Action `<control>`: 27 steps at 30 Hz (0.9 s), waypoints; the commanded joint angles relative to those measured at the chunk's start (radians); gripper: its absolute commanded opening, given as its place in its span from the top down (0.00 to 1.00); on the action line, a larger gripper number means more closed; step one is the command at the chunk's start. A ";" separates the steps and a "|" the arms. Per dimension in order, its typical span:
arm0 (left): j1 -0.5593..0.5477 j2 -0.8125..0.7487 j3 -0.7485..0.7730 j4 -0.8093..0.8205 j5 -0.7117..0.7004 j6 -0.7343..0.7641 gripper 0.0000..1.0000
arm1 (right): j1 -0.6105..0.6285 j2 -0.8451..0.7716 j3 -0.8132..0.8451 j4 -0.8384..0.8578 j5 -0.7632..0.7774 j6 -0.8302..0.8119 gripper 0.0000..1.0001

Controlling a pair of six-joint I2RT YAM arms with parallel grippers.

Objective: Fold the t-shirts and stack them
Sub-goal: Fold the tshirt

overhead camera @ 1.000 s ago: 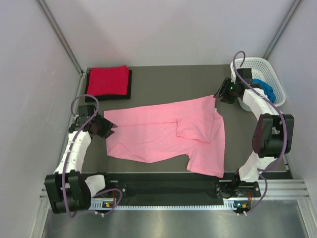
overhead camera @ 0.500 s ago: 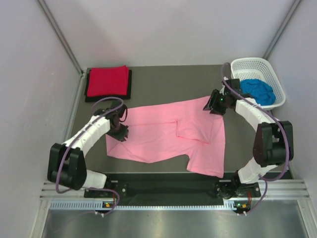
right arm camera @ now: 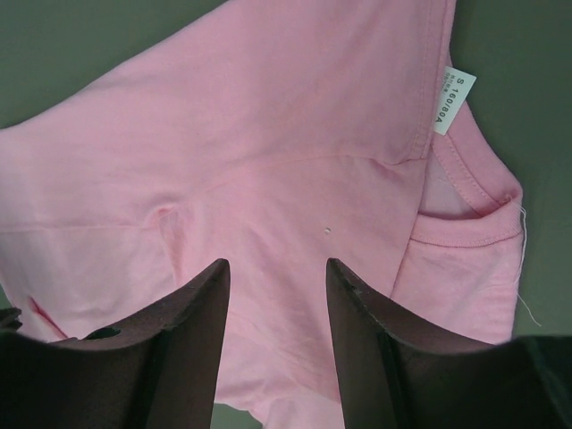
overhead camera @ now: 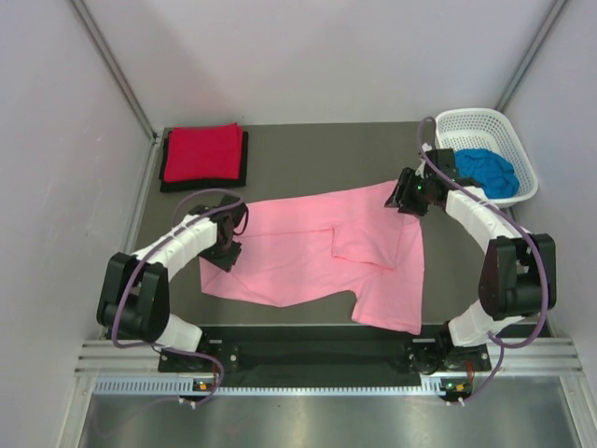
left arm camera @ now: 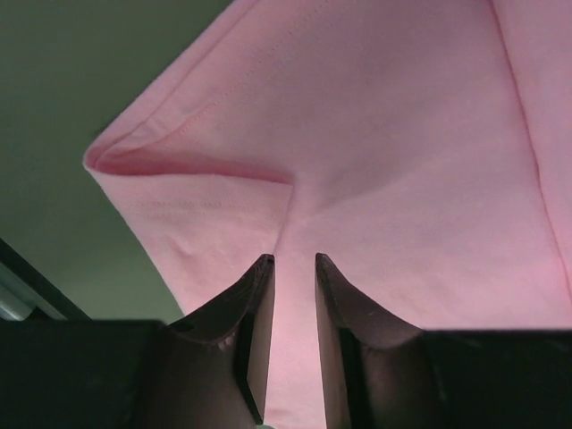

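Note:
The light pink t-shirt [overhead camera: 308, 252] lies spread on the table, partly folded, with its collar and size label [right arm camera: 456, 100] at the right end. My left gripper [overhead camera: 224, 254] is at its left edge. In the left wrist view [left arm camera: 293, 259] the jaws stand a narrow gap apart with pink cloth [left arm camera: 384, 134] filling the gap and a crease running into it. My right gripper [overhead camera: 403, 196] is open over the shirt's far right corner [right arm camera: 268, 134], its gripper [right arm camera: 275, 264] holding nothing. The red t-shirt [overhead camera: 202, 151] lies folded on the black one [overhead camera: 245, 166] at the far left. The blue t-shirt [overhead camera: 485, 173] is in the basket.
The white lattice basket [overhead camera: 476, 119] stands at the far right corner, just behind my right arm. Grey walls close in the table on the left, back and right. A metal rail runs along the near edge.
My left gripper has moved lower over the shirt's left edge and narrowed. My right gripper has moved from beside the basket down to the shirt's far right corner.

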State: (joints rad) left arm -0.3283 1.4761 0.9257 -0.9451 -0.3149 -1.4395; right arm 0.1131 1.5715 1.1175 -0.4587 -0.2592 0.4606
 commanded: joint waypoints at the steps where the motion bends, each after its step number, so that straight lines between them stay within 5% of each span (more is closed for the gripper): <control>1: -0.003 -0.028 -0.019 -0.003 -0.070 -0.038 0.69 | -0.004 -0.039 -0.013 0.008 0.015 -0.020 0.52; 18: -0.003 0.104 -0.021 0.023 -0.066 -0.018 0.73 | -0.004 -0.037 -0.010 0.002 0.040 -0.030 0.52; 27: -0.003 0.075 -0.011 0.003 -0.082 0.008 1.00 | -0.004 -0.053 -0.013 0.000 0.048 -0.027 0.52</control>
State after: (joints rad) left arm -0.3286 1.5799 0.9081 -0.9272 -0.3630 -1.4265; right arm 0.1131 1.5703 1.1042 -0.4618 -0.2276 0.4458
